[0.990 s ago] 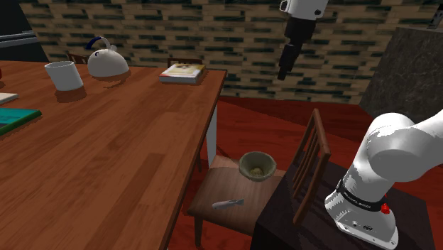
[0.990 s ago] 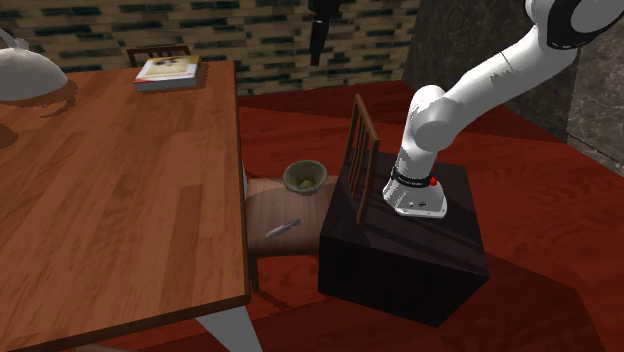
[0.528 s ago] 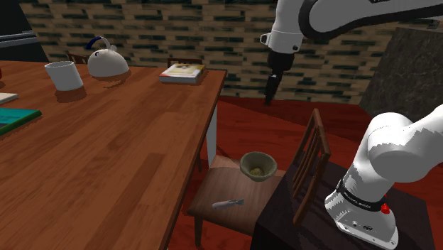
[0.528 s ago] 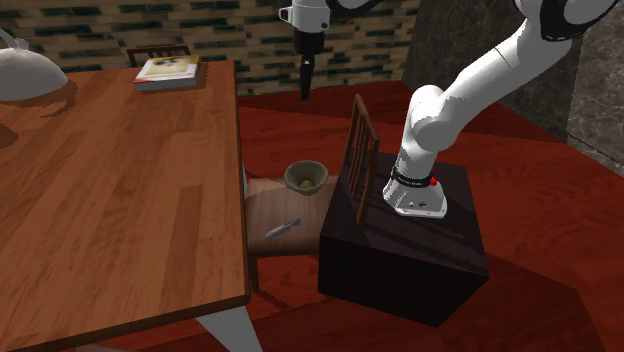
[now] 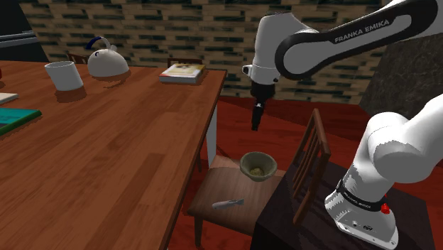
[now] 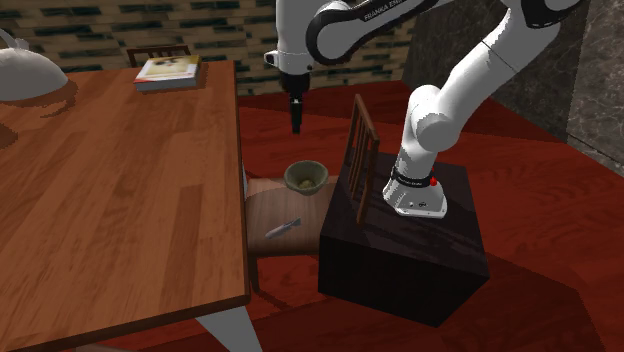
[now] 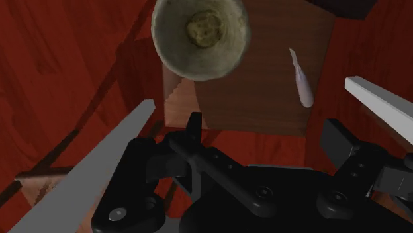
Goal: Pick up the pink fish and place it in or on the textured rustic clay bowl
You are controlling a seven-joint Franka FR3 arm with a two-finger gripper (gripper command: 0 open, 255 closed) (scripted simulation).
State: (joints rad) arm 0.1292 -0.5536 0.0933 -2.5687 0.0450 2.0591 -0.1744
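- Descent of the pincer (image 5: 256, 125) is noted: within one second it was brought from high up to still well above the chair (image 5: 216, 186).
- Jaws stand apart; nothing is held.
- Fish (image 5: 227, 204) lies on that chair, near the bowl (image 5: 257, 176), and is yet to be reached.

Wooden table (image 5: 106, 156) bearing kettle (image 5: 107, 62), mug (image 5: 64, 74) and book (image 5: 182, 72); chair (image 5: 215, 182) alongside; brick wall (image 5: 142, 28) behind.

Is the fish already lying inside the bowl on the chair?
No, the fish lies on the chair seat, apart from the bowl.
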